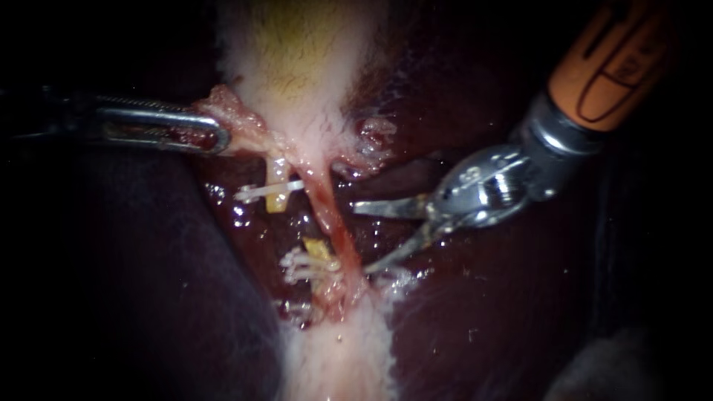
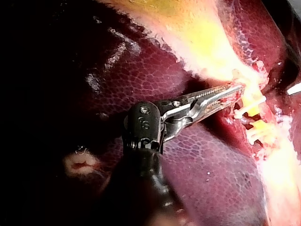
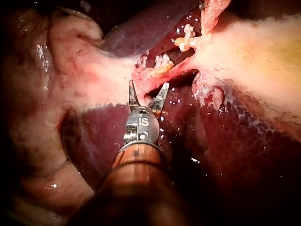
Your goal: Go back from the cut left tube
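Nearest, at upper right: right instrument, blades spread and gripping nothing, tips just beside the intact pink tube. Beyond it, left of centre: cut left tube, parted into two yellow stumps, each carrying white clips, with a bare gap between. Farther left: left instrument, jaws pinching a flap under the gallbladder. Best withdrawn straight along the shaft toward upper right, blades probably brought together first, to avoid snagging the pink tube. Wet, glistening liver beneath, likely slick; tight by the tubes, open over dark liver at right.
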Action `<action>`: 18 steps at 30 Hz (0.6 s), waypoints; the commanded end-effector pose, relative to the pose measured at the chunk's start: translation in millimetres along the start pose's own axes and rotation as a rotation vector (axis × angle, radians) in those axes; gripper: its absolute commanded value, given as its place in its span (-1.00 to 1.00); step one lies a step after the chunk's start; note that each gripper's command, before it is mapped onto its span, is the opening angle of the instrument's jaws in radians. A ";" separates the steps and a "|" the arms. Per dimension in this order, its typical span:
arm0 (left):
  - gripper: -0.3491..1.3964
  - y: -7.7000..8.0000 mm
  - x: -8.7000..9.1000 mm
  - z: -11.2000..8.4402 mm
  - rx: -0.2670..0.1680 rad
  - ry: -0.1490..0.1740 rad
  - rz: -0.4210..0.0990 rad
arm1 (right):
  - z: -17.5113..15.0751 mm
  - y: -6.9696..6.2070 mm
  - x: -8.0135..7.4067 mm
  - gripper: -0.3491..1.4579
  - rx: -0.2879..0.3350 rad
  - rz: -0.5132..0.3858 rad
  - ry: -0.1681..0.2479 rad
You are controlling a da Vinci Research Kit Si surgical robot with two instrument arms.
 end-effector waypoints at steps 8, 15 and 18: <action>-1.00 -0.1 0.0 0.0 0.000 0.000 0.000 | -3.5 -0.5 -2.6 0.99 -0.079 0.080 -0.023; -1.00 -0.2 -0.2 0.1 0.000 0.000 0.001 | -3.9 -0.5 -2.8 0.99 -0.082 0.091 -0.026; -1.00 -0.4 -0.4 0.3 0.002 0.000 0.002 | -3.9 -0.5 -2.8 0.99 -0.082 0.092 -0.026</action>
